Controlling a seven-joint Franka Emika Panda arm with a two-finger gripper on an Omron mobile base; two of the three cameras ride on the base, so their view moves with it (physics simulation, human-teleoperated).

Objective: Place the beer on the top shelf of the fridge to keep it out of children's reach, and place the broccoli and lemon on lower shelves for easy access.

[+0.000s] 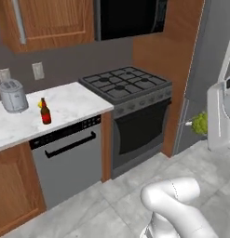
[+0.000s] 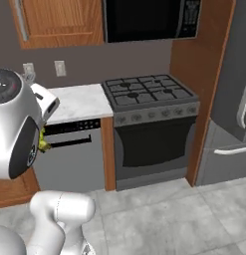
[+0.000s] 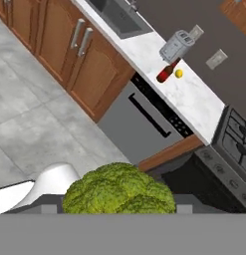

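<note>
The gripper (image 3: 119, 211) is clamped on the broccoli (image 3: 119, 191), a bumpy green floret, carried above the floor. Well apart, the beer (image 1: 45, 112) stands upright on the white counter (image 1: 70, 104), the lemon (image 3: 179, 73) just beside it, near the toaster (image 1: 12, 95).

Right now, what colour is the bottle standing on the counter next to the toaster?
The beer is dark brown with a red label, clearest in the left base view.

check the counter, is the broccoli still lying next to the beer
No, the broccoli sits at the gripper, while the beer stands on the counter by the lemon.
</note>
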